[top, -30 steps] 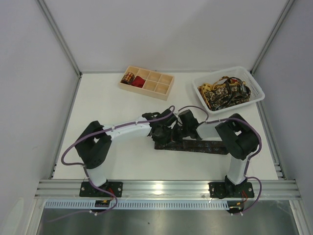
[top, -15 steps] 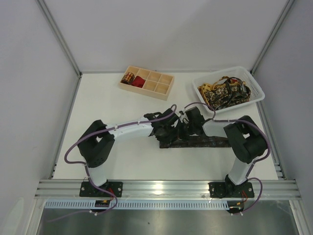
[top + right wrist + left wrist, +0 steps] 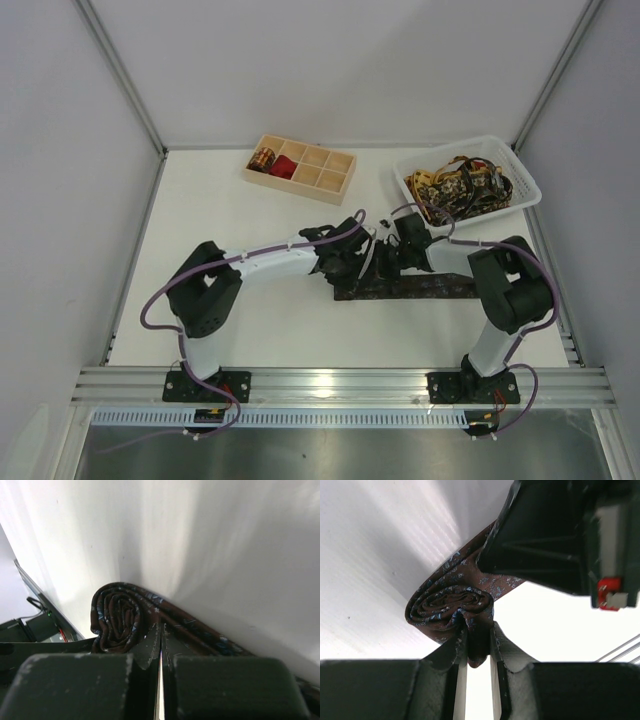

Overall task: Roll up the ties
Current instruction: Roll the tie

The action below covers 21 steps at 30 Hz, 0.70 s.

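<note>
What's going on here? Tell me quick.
Two robot arms are rolling a dark brown patterned fabric necktie on the white table. One end is wound into a tight coil. The left pincer is shut on that coil, and the shut right pincer has its tips at the tie beside it. The rest lies flat, unrolled. At the back, a pale wooden compartment tray holds a gold-and-black coiled tie and a red one. A white plastic basket holds more tangled ties.

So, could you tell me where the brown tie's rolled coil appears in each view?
Top external: near centre, mostly hidden between left gripper and right gripper.
Left wrist: coil centre-left, pinched by left gripper.
Right wrist: coil lower left.
Shared landmark: the tie's flat tail.
</note>
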Motion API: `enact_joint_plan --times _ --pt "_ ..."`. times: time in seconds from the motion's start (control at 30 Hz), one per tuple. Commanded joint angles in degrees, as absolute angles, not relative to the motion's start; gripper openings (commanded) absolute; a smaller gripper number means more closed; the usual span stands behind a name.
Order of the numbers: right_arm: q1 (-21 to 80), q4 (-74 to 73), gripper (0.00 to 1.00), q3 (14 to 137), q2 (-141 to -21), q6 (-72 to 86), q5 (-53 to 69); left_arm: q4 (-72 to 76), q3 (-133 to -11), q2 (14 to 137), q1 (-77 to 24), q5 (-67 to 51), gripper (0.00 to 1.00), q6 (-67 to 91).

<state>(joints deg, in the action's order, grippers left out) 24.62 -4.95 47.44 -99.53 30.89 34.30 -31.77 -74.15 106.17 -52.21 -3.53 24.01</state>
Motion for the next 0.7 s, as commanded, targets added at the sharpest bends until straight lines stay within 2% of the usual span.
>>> enact_joint_plan --times 0.0,0.3,0.67 --pt "23.2 -4.7 0.0 49.7 -97.9 28.5 34.3 -32.2 -75.8 108.5 -51.8 -4.7 0.16 24.6" --pt "22.1 -4.8 0.0 53.8 -102.4 28.3 31.7 -32.3 -76.4 109.1 -51.3 -5.1 0.16 24.7" --pt "22.9 3.9 0.0 43.0 -100.9 33.2 35.2 -33.5 -78.7 110.6 -50.8 -5.3 0.17 24.7"
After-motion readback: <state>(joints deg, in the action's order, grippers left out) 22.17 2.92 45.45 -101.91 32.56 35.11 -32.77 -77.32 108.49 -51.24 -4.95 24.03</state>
